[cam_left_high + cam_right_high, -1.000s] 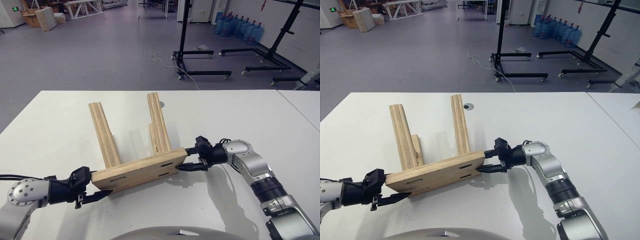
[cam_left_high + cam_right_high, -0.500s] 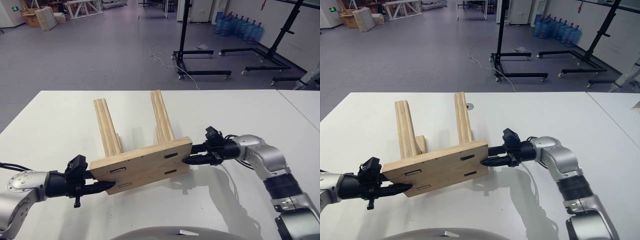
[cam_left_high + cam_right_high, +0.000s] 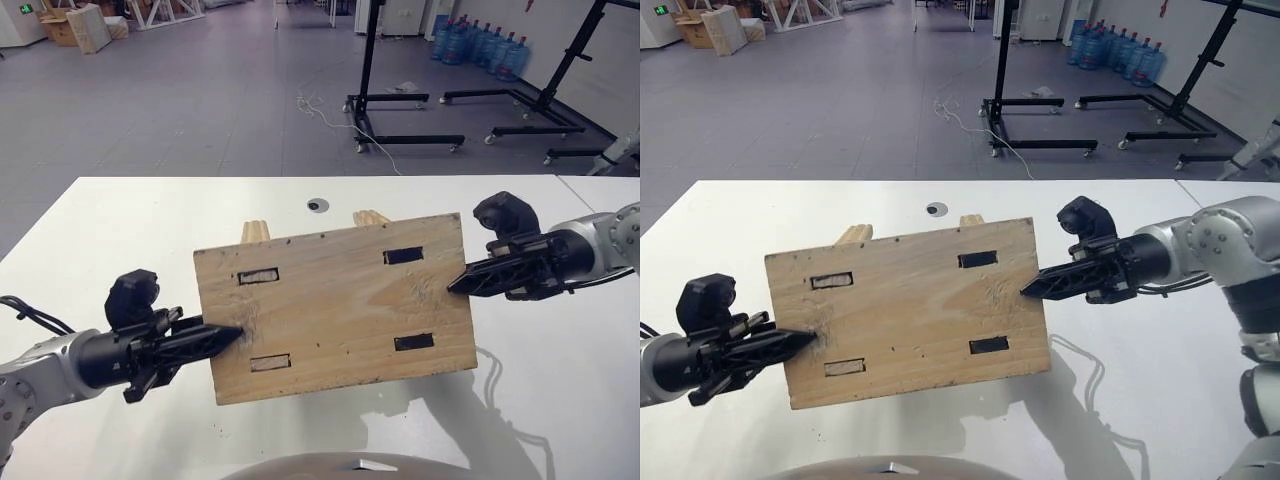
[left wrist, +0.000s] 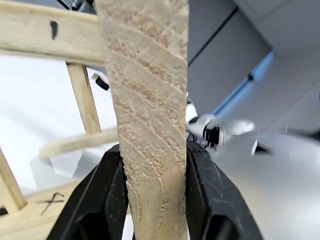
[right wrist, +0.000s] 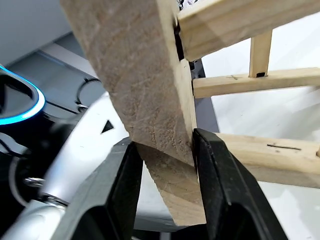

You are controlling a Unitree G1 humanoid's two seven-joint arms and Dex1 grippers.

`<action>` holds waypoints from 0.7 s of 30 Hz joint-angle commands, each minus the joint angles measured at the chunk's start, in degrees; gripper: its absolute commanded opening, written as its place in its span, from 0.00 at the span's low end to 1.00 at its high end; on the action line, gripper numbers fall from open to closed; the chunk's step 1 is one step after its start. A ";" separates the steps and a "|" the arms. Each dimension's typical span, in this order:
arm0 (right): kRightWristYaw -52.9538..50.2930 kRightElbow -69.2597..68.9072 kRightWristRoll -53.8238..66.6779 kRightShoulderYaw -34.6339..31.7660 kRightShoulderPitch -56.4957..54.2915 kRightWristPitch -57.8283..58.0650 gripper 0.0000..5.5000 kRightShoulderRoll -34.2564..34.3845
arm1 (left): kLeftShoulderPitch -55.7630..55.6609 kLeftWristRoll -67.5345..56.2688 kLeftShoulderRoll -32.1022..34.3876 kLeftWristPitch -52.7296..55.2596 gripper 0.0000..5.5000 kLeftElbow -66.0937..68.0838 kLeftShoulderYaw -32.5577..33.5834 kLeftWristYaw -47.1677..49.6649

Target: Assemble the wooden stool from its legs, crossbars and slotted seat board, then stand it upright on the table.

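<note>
The assembled wooden stool hangs above the white table (image 3: 120,220), its slotted seat board (image 3: 335,305) facing me almost flat-on. Two leg ends (image 3: 254,231) poke out past the board's far edge. My left gripper (image 3: 228,337) is shut on the board's left edge, and my right gripper (image 3: 458,284) is shut on its right edge. In the left wrist view the black fingers (image 4: 95,200) clamp the board's end grain (image 4: 150,100), with legs and crossbars (image 4: 80,102) behind. The right wrist view has its fingers (image 5: 220,185) pinching the board (image 5: 135,85) beside a leg (image 5: 240,20).
A small round grommet hole (image 3: 318,204) sits in the table beyond the stool. A second white table (image 3: 612,200) adjoins on the right. Past the table, black wheeled racks (image 3: 400,100) and blue water jugs (image 3: 480,45) stand on the floor.
Both grippers have lifted the stool off the table and tipped it, so the seat board now faces me and hides most of the legs. The camera view shifted slightly.
</note>
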 commanded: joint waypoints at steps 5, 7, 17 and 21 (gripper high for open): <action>-9.88 16.10 20.96 11.54 -8.29 7.93 0.27 9.88 | -15.13 -10.55 -4.96 -2.05 0.44 12.57 0.85 17.04; -14.40 20.42 22.16 11.09 -10.08 7.93 0.27 11.94 | -14.29 -8.70 -6.35 -0.97 0.51 12.61 0.49 18.33; -31.90 28.78 18.90 1.36 -8.86 7.91 0.48 18.82 | -14.49 3.81 -10.31 0.03 0.73 14.61 -0.86 21.18; -32.45 28.57 18.68 -2.58 -6.70 7.92 0.55 18.15 | -14.94 5.97 -10.38 -0.87 0.73 15.99 2.03 19.16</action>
